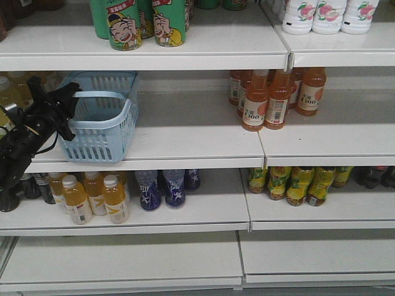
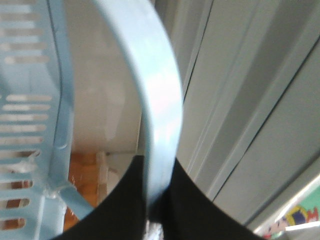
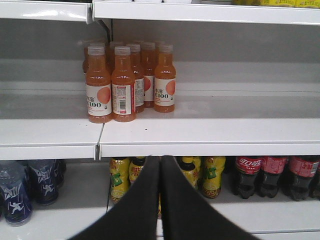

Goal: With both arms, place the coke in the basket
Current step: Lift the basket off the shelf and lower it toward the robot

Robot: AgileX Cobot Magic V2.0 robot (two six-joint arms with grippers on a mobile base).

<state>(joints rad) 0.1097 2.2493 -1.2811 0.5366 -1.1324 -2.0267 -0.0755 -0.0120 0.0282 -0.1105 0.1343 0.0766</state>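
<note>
The left hand [image 2: 156,210] is closed on the light blue basket's [image 1: 99,132] hoop handle [image 2: 160,110], at centre left on the middle shelf [image 1: 185,135]. The right hand [image 3: 160,159] is pinched closed and empty. The coke bottles [image 3: 250,175] wait lower right, ungrasped, but the next move is likely to lift the basket by its handle and pull it off the shelf.

In the left wrist view, the basket handle [image 2: 161,115] is a blurred arc whose foot at 6 o'clock vanishes inside the left gripper [image 2: 156,167], itself cut by the bottom edge. In the right wrist view, at 4 o'clock, the coke bottles [image 3: 272,170] hide their caps behind the shelf lip [image 3: 210,149]; the last is cropped by the right edge.
</note>
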